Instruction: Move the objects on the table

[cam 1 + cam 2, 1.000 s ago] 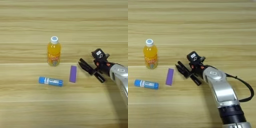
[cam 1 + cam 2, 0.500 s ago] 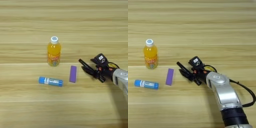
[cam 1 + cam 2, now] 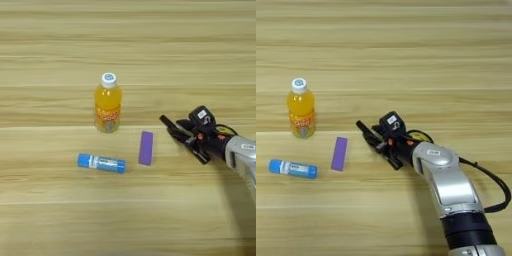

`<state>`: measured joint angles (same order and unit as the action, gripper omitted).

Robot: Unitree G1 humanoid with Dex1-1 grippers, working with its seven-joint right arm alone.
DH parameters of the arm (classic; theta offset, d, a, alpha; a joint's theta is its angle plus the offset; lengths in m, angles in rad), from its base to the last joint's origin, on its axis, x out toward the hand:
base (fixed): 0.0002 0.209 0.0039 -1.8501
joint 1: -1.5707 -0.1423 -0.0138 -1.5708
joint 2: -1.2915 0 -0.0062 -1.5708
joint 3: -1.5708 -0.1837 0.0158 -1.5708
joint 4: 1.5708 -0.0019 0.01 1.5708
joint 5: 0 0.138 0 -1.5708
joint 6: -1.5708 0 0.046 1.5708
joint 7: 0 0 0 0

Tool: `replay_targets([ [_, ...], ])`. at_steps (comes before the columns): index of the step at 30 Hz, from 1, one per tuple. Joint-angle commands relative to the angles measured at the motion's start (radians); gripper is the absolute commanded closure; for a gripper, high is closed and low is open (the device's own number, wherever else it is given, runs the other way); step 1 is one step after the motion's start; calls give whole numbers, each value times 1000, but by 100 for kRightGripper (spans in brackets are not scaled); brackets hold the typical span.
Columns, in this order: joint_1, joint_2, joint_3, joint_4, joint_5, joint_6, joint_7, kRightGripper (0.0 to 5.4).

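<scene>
While the right arm (image 3: 448, 187) reaches in from the lower right edge of the picture, its silver forearm runs up and to the left across the wooden table (image 3: 128, 45) and ends in the black gripper (image 3: 376, 142), which sits low over the wood just right of the middle of the scene. Whether the two black fingers are spread or pressed together cannot be told: they overlap with the dark wrist housing, and a slim black tip (image 3: 165, 120) points up and to the left from them; whether that tip is a finger or a separate stick is not clear. A black cable (image 3: 491, 177) loops out from the forearm to the right. The purple block (image 3: 146, 148) lies flat on the table just left of the gripper, its long side running nearly toward and away from the camera, apart from the fingers. The orange drink bottle (image 3: 108, 106) stands upright with its white cap on, up and to the left of the block and clear of it. The blue-and-white tube (image 3: 101, 163) lies on its side below the bottle, left of the block, its right end near the block's lower corner but not touching it. All three items rest well apart from the table edges visible.
</scene>
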<state>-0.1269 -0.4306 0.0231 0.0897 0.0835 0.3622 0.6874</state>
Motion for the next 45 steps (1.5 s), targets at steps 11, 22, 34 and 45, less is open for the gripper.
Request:
replay_targets([
  [11, -46, -17, -7, -10, -2, -33, -22, 446],
  [22, -60, 14, -56, -35, 24, -89, -69, 446],
  [34, -124, 65, -77, -48, 9, -136, -161, 453],
  [45, -248, 125, -25, 48, -36, -100, -232, 453],
])
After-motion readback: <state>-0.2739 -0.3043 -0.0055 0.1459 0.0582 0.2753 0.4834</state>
